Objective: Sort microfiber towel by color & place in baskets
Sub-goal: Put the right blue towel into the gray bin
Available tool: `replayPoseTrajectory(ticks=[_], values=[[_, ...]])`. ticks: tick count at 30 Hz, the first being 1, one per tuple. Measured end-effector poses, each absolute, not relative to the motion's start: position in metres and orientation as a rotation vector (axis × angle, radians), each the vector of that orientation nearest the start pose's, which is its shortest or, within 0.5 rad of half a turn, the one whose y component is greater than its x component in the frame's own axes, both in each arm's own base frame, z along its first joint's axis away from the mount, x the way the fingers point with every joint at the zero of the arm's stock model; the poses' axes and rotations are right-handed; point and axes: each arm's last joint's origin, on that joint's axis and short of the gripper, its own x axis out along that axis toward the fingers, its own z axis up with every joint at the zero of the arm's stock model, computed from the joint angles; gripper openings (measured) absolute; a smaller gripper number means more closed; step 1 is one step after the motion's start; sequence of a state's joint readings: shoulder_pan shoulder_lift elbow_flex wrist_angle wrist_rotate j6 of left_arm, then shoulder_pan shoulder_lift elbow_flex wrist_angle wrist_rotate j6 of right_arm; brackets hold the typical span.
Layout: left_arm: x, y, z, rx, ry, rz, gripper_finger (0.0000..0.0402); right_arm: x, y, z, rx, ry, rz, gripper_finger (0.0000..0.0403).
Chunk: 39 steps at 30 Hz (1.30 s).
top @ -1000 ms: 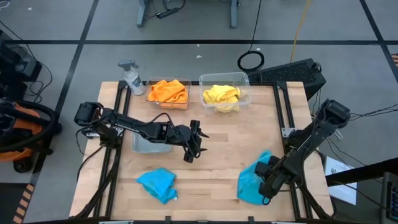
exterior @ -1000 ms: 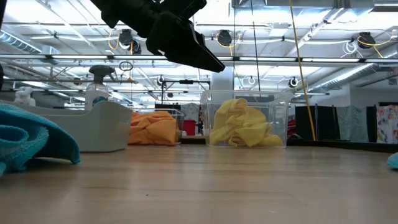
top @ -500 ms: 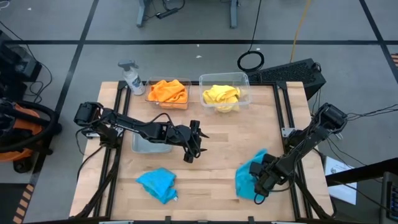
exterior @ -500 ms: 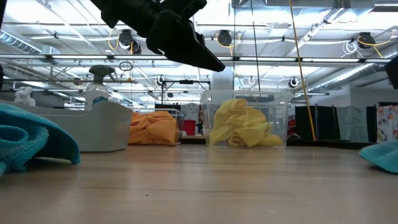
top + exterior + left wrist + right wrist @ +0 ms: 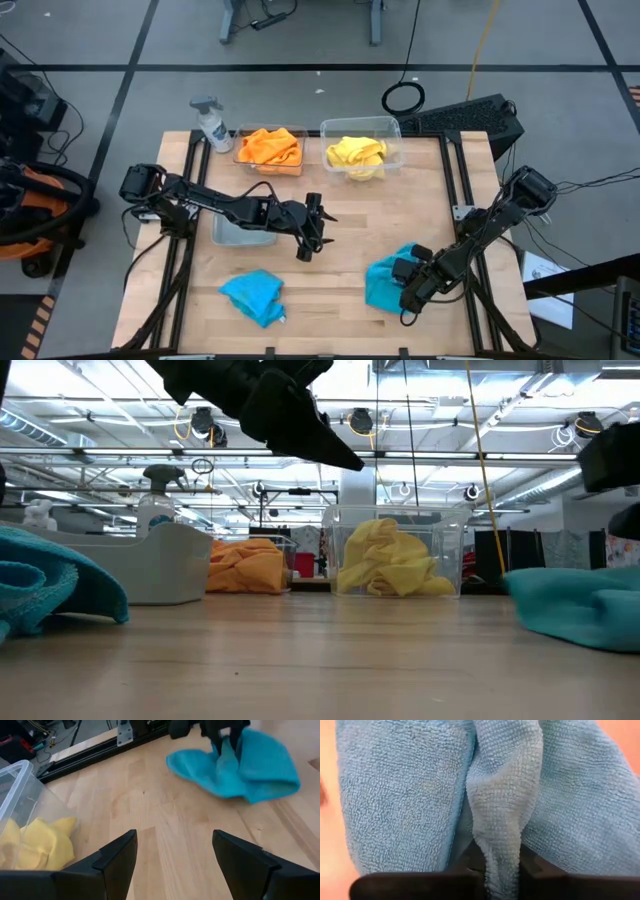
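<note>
Two blue cloths lie on the counter (image 5: 340,205): one blue towel (image 5: 253,295) loose near the front left, the other blue towel (image 5: 385,282) at the front right, pinched by a fold between the closed fingers of the right gripper (image 5: 408,290). The left gripper (image 5: 312,235) hangs above the counter's middle with its fingers spread and nothing between them. Just left of it sits an empty grey basket (image 5: 238,232). At the far edge, the orange towels (image 5: 270,146) fill one basket (image 5: 240,150) and the yellow towels (image 5: 356,152) fill another basket (image 5: 392,128) beside it. A white spray bottle (image 5: 211,124) stands at the far left corner.
</note>
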<state>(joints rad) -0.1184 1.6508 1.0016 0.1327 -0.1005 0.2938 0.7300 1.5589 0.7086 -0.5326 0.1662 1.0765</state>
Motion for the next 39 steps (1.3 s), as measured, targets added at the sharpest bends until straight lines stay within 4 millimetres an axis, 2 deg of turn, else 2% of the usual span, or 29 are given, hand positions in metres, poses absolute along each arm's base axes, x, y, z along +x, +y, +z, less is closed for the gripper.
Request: replayPoseTrajectory(ticks=[5, 9, 18, 25, 30, 34, 39], values=[[0.356, -0.041, 0.223, 0.333, 0.461, -0.096, 0.0262, 0.190, 0.153, 0.130, 0.266, 1.221, -0.273, 0.0028], [0.358, -0.044, 0.226, 0.274, 0.408, -0.199, 0.0262, 0.195, 0.154, 0.138, 0.176, 1.173, -0.303, 0.0017], [0.359, -0.047, 0.230, 0.266, 0.358, -0.242, 0.0262, 0.220, 0.156, 0.178, -0.127, 0.907, -0.407, 0.0017], [0.360, -0.048, 0.233, 0.274, 0.328, -0.242, 0.0262, 0.240, 0.148, 0.203, -0.354, 0.767, -0.486, 0.0018], [0.362, -0.047, 0.238, 0.292, 0.273, -0.190, 0.0262, 0.251, 0.138, 0.218, -0.486, 0.687, -0.593, 0.0018], [0.363, -0.046, 0.242, 0.297, 0.232, -0.147, 0.0262, 0.251, 0.123, 0.233, -0.515, 0.610, -0.705, 0.0018], [0.363, -0.050, 0.243, 0.377, 0.233, -0.092, 0.0262, 0.243, 0.107, 0.259, -0.558, 0.565, -0.759, 0.0018]])
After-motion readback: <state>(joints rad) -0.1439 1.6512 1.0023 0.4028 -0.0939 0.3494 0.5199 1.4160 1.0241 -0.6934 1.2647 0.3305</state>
